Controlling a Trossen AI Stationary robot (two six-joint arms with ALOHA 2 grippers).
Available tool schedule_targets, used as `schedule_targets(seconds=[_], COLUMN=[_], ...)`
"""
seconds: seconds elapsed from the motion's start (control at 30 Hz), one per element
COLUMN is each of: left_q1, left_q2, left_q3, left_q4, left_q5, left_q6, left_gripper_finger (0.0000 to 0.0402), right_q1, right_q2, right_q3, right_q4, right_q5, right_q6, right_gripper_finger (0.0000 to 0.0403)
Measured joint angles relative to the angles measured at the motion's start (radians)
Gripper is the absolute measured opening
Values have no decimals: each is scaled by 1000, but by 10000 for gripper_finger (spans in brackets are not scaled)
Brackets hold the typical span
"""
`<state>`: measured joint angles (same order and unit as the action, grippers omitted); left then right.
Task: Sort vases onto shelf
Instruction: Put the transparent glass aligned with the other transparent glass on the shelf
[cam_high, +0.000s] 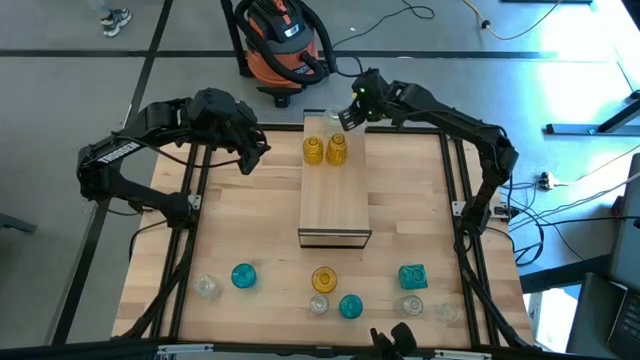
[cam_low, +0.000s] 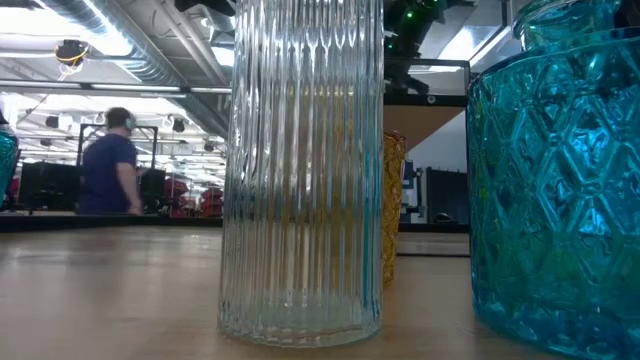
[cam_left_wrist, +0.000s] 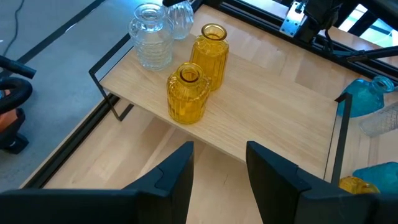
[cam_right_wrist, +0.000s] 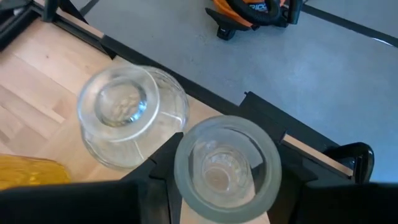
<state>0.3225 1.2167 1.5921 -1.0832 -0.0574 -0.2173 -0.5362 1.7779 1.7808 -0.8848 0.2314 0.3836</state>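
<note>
The right end effector (cam_right_wrist: 217, 171) grips a clear vase (cam_right_wrist: 225, 163) at the shelf's (cam_high: 335, 195) far edge, beside another clear vase (cam_right_wrist: 127, 115). The left end effector (cam_left_wrist: 219, 171) hovers open near the shelf's side; most of the shelf top is bare.

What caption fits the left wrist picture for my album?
Two amber vases and two clear vases stand on the shelf.
</note>
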Motion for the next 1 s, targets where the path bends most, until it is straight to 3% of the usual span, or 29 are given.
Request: schedule_targets(seconds=[1.0], left_q1=[0], left_q2=[0], left_q3=[0], left_q4=[0], left_q5=[0], left_q6=[0], left_gripper_finger=[139], right_q1=[0], right_q2=[42], right_q3=[21], right_q4=[-26], right_q5=[-14], right_q6=[4], right_gripper_finger=[152])
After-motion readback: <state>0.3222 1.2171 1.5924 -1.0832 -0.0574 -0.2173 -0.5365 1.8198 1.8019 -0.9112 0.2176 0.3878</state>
